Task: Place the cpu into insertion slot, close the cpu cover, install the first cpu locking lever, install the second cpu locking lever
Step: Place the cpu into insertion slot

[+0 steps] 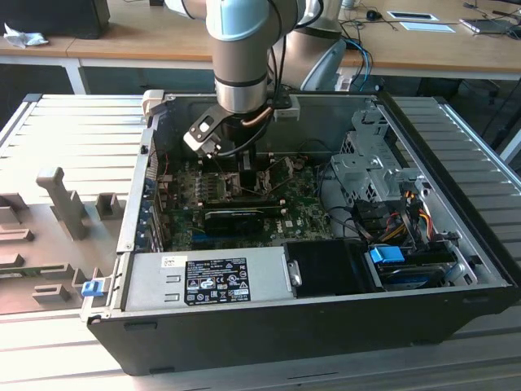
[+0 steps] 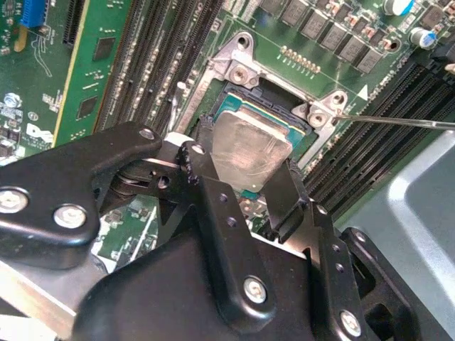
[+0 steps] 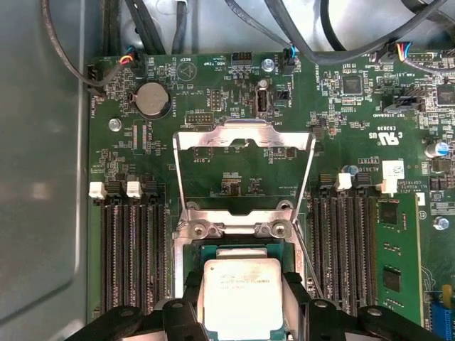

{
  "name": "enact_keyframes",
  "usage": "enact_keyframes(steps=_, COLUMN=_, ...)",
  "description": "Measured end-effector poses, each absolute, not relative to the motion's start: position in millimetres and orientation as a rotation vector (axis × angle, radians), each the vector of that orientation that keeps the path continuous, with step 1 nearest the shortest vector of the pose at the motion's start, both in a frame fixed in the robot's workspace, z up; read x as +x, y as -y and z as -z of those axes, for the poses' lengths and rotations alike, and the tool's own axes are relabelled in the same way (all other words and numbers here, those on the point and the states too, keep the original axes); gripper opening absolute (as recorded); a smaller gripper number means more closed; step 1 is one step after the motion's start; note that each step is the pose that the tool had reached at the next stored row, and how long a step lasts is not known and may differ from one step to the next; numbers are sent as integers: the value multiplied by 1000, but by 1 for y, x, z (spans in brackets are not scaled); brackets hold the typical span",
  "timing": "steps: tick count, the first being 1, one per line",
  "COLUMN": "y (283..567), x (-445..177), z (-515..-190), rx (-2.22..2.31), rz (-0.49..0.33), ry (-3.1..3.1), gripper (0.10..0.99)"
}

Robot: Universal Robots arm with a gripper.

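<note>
While case (image 1: pixel 326 326) sits on ribbed table (image 1: pixel 73 122), desks (image 1: pixel 146 45) behind, end effector (image 2: pixel 247 160) pinches cpu (image 2: pixel 252 145) at insertion slot (image 2: pixel 240 91).

I read cpu (image 3: pixel 242 293): flat silver-grey square, clamped in tool (image 2: pixel 243 170), at insertion slot (image 2: pixel 240 94), seating unclear | cpu cover (image 3: pixel 245 135): silver frame, swung open, upright behind slot

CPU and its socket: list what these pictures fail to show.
- The insertion slot: its pin field is covered by the cpu in both wrist views.
- Whether the cpu is fully seated: its side edges sit behind the gripper in both wrist views.
- Exterior view: the arm hides cpu and slot.
</note>
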State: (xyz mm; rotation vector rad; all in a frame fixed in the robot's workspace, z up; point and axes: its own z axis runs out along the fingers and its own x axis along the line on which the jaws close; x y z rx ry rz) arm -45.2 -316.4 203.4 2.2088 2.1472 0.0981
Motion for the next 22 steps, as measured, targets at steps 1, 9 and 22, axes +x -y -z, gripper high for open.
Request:
enact_keyframes(steps=1, y=316, x=-45, z=-203, rx=2209, rz=-99, ry=-2147, gripper=529)
enact_keyframes(steps=9, y=316, x=-45, z=-205, rx=2209, rz=-99, ry=-2147, gripper=608)
enact_keyframes(steps=22, y=316, x=-45, z=-214, rx=2208, rz=-97, ry=-2146, gripper=161)
